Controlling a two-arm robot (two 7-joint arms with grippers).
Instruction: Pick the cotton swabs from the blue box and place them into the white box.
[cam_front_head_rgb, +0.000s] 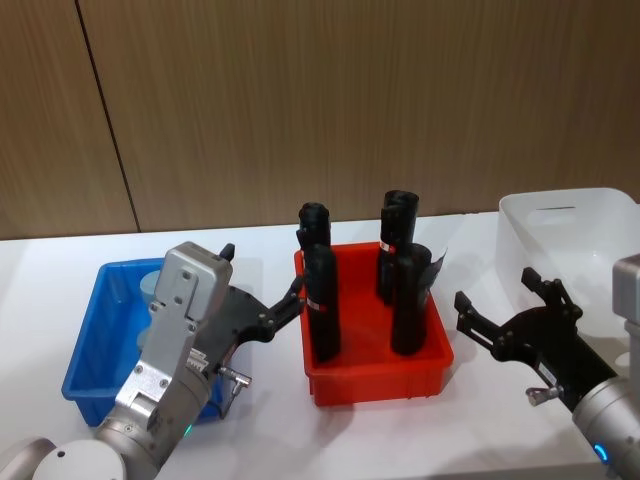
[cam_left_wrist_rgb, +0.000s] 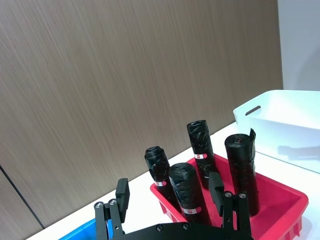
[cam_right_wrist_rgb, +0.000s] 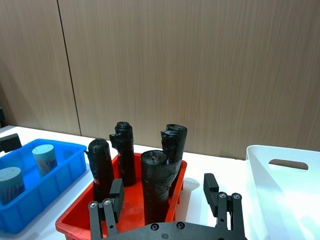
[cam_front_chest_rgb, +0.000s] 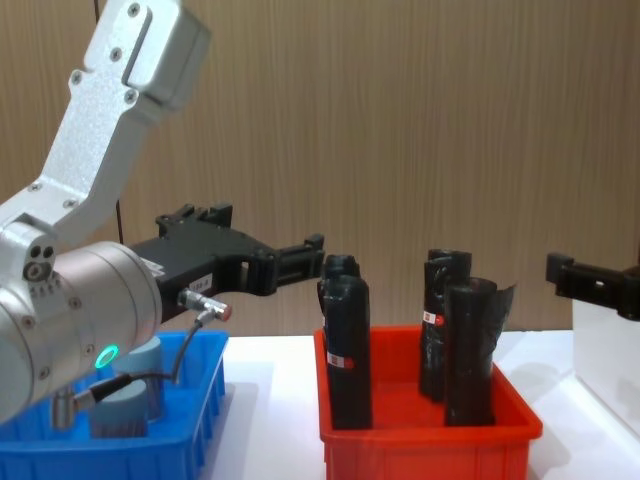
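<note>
The blue box (cam_front_head_rgb: 95, 345) sits at the table's left, with my left arm over its right half. Two cotton swab jars (cam_right_wrist_rgb: 44, 158) (cam_right_wrist_rgb: 10, 183) with pale blue-grey lids stand in the blue box (cam_right_wrist_rgb: 60, 180); one jar (cam_front_chest_rgb: 130, 402) also shows behind my left wrist. My left gripper (cam_front_head_rgb: 262, 272) is open and empty, held above the table between the blue box and the red bin. The white box (cam_front_head_rgb: 570, 235) stands at the far right. My right gripper (cam_front_head_rgb: 497, 288) hovers open and empty just in front of it, to the right of the red bin.
A red bin (cam_front_head_rgb: 375, 375) in the middle holds several upright black wrapped rolls (cam_front_head_rgb: 322, 300) taller than its walls. A wood-panelled wall runs behind the table. Bare white tabletop lies in front of the red bin.
</note>
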